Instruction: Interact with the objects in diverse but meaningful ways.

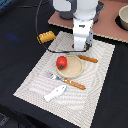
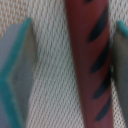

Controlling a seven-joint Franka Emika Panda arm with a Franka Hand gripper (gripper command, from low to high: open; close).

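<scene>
A reddish-brown sausage (image 2: 85, 60) with dark stripes lies on the woven placemat (image 2: 50, 30). It sits between the two fingers of my gripper (image 2: 70, 65), which is open around it; the grey-teal fingers (image 2: 20, 75) stand on either side. In the exterior view my gripper (image 1: 82, 46) is low over the far part of the placemat (image 1: 35, 85), and the sausage is hidden under it. A red tomato (image 1: 61, 62) sits on a tan plate (image 1: 73, 70). A yellow-orange ridged bread block (image 1: 47, 36) lies off the mat. A white fish (image 1: 55, 92) lies on the mat's near part.
An orange-handled fork (image 1: 66, 80) lies beside the plate and an orange-handled knife (image 1: 88, 59) on its far side. A cream-coloured bowl (image 1: 123, 18) stands on a pinkish board (image 1: 110, 27) at the exterior view's right. A black cable curves near the gripper.
</scene>
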